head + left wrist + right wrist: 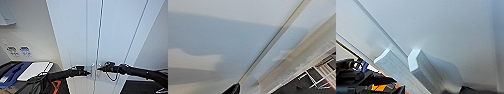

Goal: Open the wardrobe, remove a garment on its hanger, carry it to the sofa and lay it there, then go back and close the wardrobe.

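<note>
The wardrobe (pixel 75 32) rises close in front of me, tall and white, with its two doors together at a thin seam. A pair of small white handles (pixel 93 71) sits at that seam. My left gripper (pixel 86 73) reaches the handles from the left, and my right gripper (pixel 100 68) meets them from the right. In the right wrist view the two handles (pixel 418 65) stand out large from the door. A plain white door panel (pixel 230 37) and the seam appear in the left wrist view. Garment, hanger and sofa are hidden.
Waste bins stand to the left, one with a white lid and one with a blue lid. The pale wall behind them carries small labels (pixel 25 51). Dark floor (pixel 142 87) lies at the lower right.
</note>
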